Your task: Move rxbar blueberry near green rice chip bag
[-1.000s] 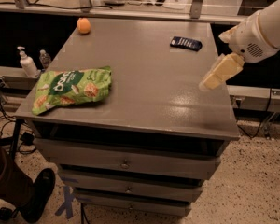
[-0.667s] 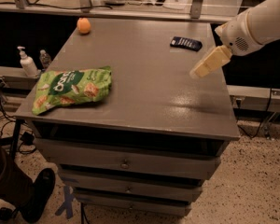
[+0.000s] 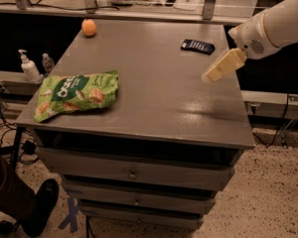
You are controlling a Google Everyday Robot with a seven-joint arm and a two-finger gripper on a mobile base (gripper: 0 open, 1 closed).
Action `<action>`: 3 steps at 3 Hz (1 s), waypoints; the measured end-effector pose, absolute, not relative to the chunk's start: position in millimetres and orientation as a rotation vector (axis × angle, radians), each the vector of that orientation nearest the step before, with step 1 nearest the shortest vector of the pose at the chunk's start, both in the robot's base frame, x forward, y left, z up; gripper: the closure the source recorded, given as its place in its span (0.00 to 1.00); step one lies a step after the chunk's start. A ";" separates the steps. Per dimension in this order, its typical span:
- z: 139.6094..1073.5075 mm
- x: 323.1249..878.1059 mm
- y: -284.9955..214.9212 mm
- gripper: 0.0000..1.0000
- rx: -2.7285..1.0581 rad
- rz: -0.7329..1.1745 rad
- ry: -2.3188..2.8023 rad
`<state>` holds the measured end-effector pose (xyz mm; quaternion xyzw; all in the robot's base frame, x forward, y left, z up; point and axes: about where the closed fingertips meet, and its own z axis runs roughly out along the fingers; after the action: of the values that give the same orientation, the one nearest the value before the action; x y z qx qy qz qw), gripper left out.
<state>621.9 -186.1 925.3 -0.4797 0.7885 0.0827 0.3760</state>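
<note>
Pincer [image 3: 210, 76] near rxbar blueberry [image 3: 197, 46] — orange ball [image 3: 89, 28] apart

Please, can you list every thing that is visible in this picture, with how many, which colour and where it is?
rxbar blueberry: one, dark navy blue, lying flat at the far right of the table top.
green rice chip bag: one, bright green, lying at the near left of the table top.
orange ball: one, orange, at the far left corner of the table top.
table: one, grey, in the centre, with drawers in its front.
pump bottle: one, white, on a ledge left of the table.
small bottle: one, pale, beside the pump bottle.
arm: one, white, coming in from the upper right.
gripper: one, cream, above the table's right side, nearer to the camera than the bar, apart from it.
</note>
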 end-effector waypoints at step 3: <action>899.8 709.6 -201.8 0.00 -0.977 0.318 2.004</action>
<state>709.6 -201.8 899.8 -0.3916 0.8033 0.1275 0.4303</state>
